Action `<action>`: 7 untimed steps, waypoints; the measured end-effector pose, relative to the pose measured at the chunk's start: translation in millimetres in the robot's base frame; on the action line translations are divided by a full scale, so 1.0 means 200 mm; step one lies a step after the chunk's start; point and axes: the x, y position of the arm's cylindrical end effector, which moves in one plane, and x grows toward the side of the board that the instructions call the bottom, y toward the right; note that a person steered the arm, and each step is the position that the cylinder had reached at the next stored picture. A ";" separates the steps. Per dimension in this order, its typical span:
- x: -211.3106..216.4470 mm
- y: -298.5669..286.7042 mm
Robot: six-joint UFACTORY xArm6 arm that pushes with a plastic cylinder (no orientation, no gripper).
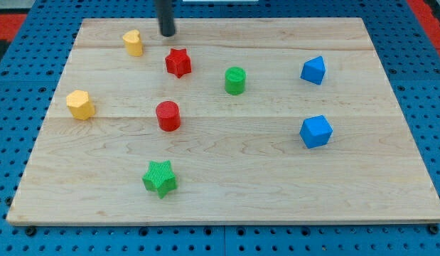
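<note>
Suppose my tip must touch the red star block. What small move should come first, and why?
Probably a short slide toward the view's bottom, slightly right. Here my tip stands near the board's top edge, touching nothing; the red star lies just below and right of it, and the yellow block sits apart on its left.

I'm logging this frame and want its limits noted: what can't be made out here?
- Rod: the view's top edge cuts it off; only the lower stretch and my tip show, beside the yellow block and above the red star.
- Whether my tip touches the board: cannot tell.
- Blocks' far sides: hidden.
</note>
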 end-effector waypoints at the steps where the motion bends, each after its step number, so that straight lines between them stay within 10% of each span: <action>1: 0.27 0.32; 7: 1.11 0.44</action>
